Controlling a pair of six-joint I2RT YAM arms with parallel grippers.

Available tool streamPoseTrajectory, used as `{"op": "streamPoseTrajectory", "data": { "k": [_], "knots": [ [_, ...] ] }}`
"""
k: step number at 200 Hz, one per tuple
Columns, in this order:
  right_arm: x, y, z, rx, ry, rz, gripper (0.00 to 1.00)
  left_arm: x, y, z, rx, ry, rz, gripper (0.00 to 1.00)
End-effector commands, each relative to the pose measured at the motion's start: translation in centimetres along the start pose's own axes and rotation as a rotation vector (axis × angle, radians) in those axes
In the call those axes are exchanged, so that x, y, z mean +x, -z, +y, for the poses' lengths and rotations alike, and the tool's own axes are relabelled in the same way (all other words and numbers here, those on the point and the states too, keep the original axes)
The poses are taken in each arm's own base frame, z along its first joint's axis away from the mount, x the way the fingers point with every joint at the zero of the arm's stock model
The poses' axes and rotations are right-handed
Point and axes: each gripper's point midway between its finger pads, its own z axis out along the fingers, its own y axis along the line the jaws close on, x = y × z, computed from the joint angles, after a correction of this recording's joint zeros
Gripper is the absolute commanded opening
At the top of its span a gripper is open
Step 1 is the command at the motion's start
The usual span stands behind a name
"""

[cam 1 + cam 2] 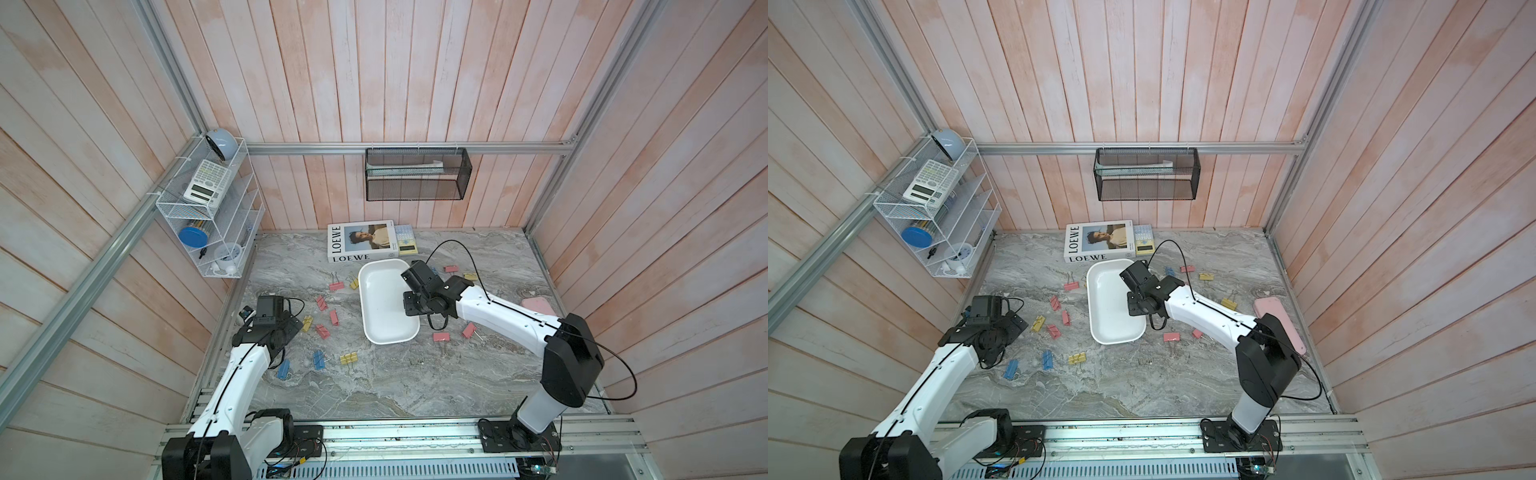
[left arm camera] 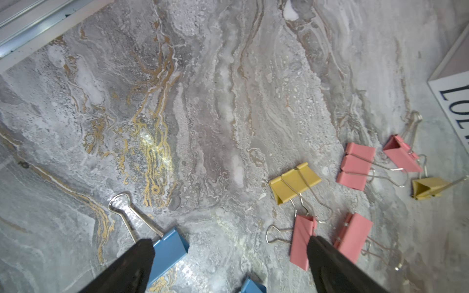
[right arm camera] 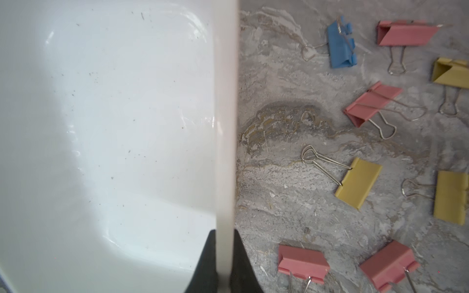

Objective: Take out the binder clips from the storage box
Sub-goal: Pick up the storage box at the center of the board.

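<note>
The storage box (image 1: 384, 305) is a shallow white tray in the middle of the marble table, and its inside (image 3: 114, 126) shows bare white. My right gripper (image 3: 224, 234) is shut on the box's rim (image 3: 225, 126), one finger inside and one outside. Several pink, yellow and blue binder clips (image 1: 322, 331) lie scattered on the table on both sides of the box. My left gripper (image 2: 229, 243) hangs open low over the table's left part with nothing between its fingers. A blue clip (image 2: 167, 251) lies beside one finger and a pink clip (image 2: 300, 241) beside the other.
A LOEWE book (image 1: 359, 241) and a small calculator (image 1: 405, 240) lie at the back edge. A pink case (image 1: 538, 305) lies at the right. A black mesh basket (image 1: 417, 174) hangs on the back wall and a white wire rack (image 1: 212, 208) on the left wall.
</note>
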Motion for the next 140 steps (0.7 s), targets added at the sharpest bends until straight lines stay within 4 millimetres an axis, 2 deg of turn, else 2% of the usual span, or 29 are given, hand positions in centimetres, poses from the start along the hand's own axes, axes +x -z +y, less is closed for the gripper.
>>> {"op": "streamPoseTrajectory", "data": {
  "k": [1,25,42,76,95,140],
  "knots": [
    [-1.5,0.6,-1.4,0.072,0.002,-0.116,0.00,-1.4,1.6,-1.8,0.060,-0.007,-0.066,1.00],
    [-1.9,1.3,-1.2,0.053,0.007,-0.171,0.00,-1.7,2.5,-3.2,0.094,-0.046,-0.096,1.00],
    [-2.0,1.1,-1.1,0.043,0.003,-0.184,0.00,-1.7,2.8,-4.0,0.117,-0.057,-0.102,1.00],
    [-1.4,-0.1,-1.2,0.056,-0.021,-0.170,0.00,-1.4,3.4,-6.2,0.163,-0.125,-0.109,1.00],
    [-0.7,-1.5,-1.2,0.073,-0.029,-0.147,0.01,-1.1,3.7,-7.4,0.194,-0.152,-0.106,1.00],
    [1.1,-4.1,-0.6,0.089,-0.012,0.032,0.04,-0.6,4.1,-9.1,0.201,-0.217,-0.093,1.00]
  ]
}}
